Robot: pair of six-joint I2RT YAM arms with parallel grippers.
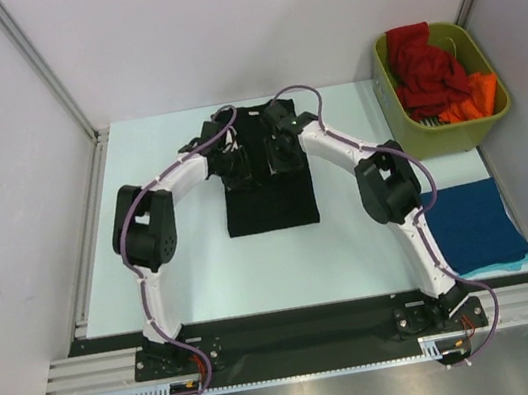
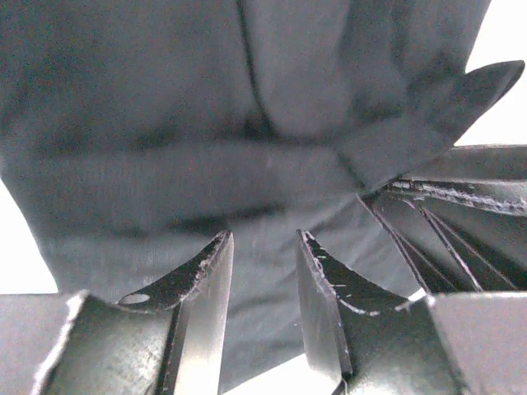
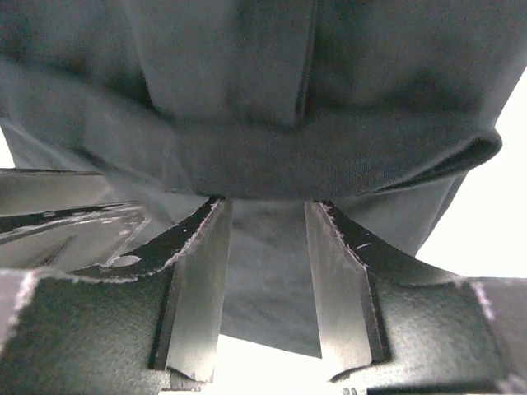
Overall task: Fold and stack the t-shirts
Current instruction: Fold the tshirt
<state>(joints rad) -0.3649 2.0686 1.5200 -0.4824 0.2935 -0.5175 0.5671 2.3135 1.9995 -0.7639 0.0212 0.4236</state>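
Left gripper [image 1: 235, 165] stood furthest from the olive-green bin [image 1: 438, 144], over the far part of the black t-shirt [image 1: 271, 206]. Its wrist view showed the fingers [image 2: 206, 280] set narrow, with the black cloth lying below and beyond the empty gap between them: nothing held.

Black t-shirt lay on the table [image 1: 203, 258] well to the left of the bin, folded to a narrow upright strip, its near hem flat and square. Its chest print could not be made out.

Right gripper [image 1: 284, 154] stood just beside the left one, on the side nearer the bin, over the same far part of the shirt. Its wrist view likewise showed a narrow stance, with a thick fold of black cloth lying beyond the fingertips [image 3: 202, 247] and nothing between them: nothing held.

Dark blue t-shirt [image 1: 471, 224] lay folded flat on the near side of the bin, apart from it, with a teal edge [image 1: 507, 267] showing beneath.

Red t-shirt [image 1: 424, 64] and orange t-shirt [image 1: 476, 101] lay crumpled inside the bin, red to the left, orange against the right wall.
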